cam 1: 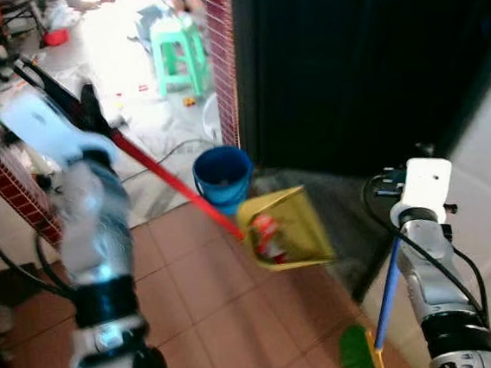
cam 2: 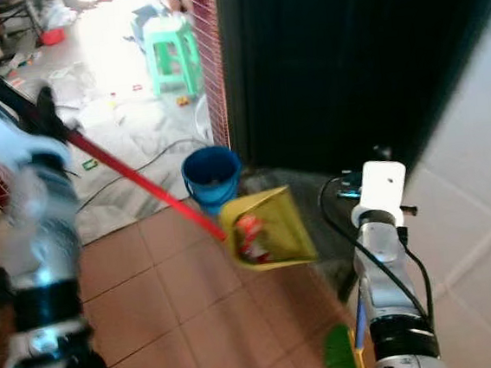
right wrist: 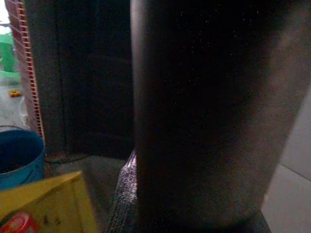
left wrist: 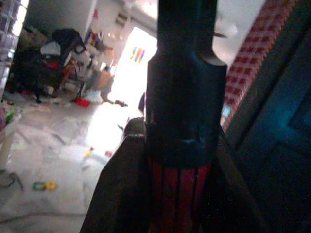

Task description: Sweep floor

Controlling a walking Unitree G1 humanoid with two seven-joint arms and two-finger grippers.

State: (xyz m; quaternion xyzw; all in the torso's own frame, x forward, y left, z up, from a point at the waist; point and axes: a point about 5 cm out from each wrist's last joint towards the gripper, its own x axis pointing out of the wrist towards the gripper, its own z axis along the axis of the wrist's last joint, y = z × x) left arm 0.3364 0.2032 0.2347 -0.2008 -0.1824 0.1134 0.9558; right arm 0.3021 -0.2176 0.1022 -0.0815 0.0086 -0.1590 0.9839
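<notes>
Left gripper (cam 1: 90, 107) is clamping the yellow dustpan's (cam 1: 289, 228) red handle (cam 1: 172, 187), carrying swept litter (cam 1: 266, 234) toward the blue bucket (cam 1: 223, 177); emptying remains; right jaws' state can't be told.

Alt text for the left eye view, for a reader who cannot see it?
The left gripper holds a red-handled yellow dustpan with litter beside a blue bucket on the terracotta tile floor; the right arm carries a blue-handled green broom.

Harsh daylight glares from the far room, the foreground dim and motion-blurred.
</notes>
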